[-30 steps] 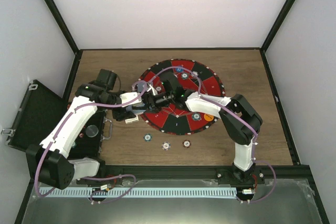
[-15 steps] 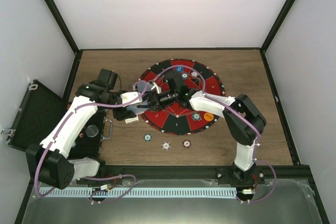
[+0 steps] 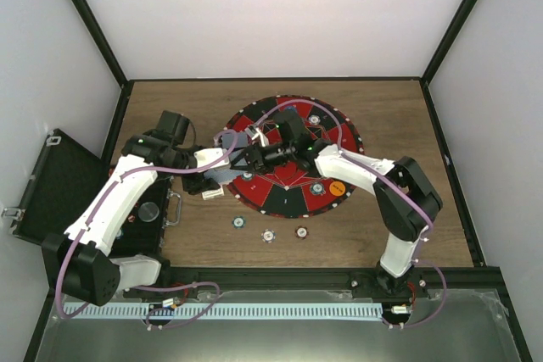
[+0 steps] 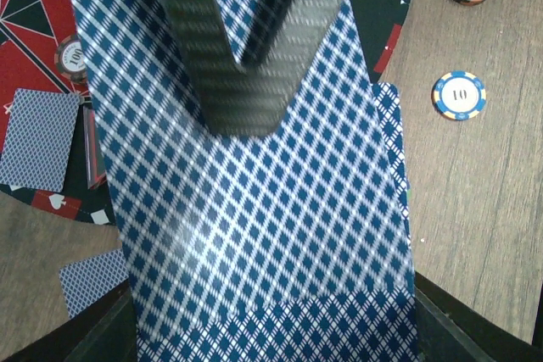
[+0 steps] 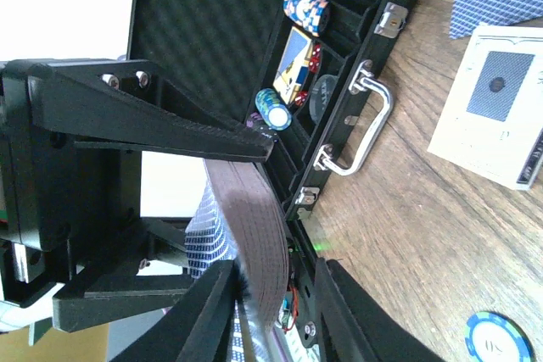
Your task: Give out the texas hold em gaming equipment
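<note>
Right arm: elbow swung out to the right since a second ago, right gripper kept at the deck. Deck of playing cards, blue-diamond backs: clamped in left gripper, over the left edge of the round red-and-black mat. Right gripper narrow, pinching the deck's end. Three poker chips: loose on desk, near side of mat. Open black case: far left.

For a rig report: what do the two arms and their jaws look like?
The left arm and right arm have white shells, black joints and a lilac cable along each. The jaws are black; one in the left wrist view shows a carbon-weave pattern.
</note>
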